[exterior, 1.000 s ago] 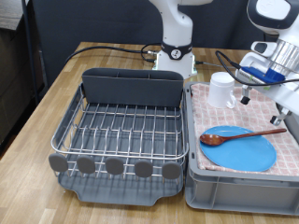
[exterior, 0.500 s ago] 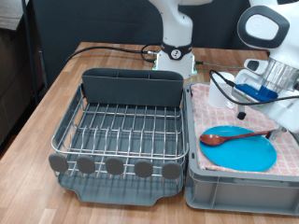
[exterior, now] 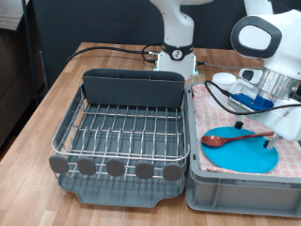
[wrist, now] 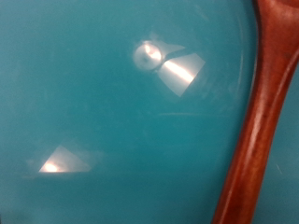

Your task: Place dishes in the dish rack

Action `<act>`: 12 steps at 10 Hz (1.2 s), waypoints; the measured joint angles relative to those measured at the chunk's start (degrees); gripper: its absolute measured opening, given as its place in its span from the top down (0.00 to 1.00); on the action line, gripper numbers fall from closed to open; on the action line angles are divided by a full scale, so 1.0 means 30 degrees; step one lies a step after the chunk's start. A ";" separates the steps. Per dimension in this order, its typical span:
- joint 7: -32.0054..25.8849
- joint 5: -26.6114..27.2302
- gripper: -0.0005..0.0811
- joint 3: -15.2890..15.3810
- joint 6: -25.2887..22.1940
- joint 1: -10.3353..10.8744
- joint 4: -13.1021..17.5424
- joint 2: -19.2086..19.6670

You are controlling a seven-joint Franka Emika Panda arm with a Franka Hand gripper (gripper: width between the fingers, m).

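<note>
The round bright-blue plate (exterior: 240, 153) lies in the grey tub at the exterior view's right. The reddish-brown wooden spoon (exterior: 237, 137) lies across it, bowl towards the left. The small white cup (exterior: 223, 81) stands behind the plate, partly hidden by the arm and its cables. My gripper (exterior: 272, 137) hangs low over the plate's right side, at the handle end of the spoon. The wrist view shows the blue plate (wrist: 121, 121) close up and the spoon handle (wrist: 262, 121), with no fingers in it. The silver wire dish rack (exterior: 118, 132) on its dark grey tray holds no dishes.
The grey tub (exterior: 235, 188) is lined with a pink checked cloth (exterior: 199, 104) and stands right beside the rack. The robot base (exterior: 176, 56) stands at the back of the wooden table (exterior: 47, 104), with black cables around it.
The arm has swung left and down in the exterior view, from beside the cup to low over the plate's right side at the spoon's handle end. The dishes have not moved.
</note>
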 joint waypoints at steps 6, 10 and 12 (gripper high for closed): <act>-0.0083 0.0233 0.01 -0.3220 0.2704 0.2431 -0.0638 0.0247; -0.0289 0.1269 0.30 -0.4596 0.2824 0.3864 -0.0637 0.0394; -0.0290 0.1674 0.50 -0.5338 0.2825 0.4717 -0.0642 0.0446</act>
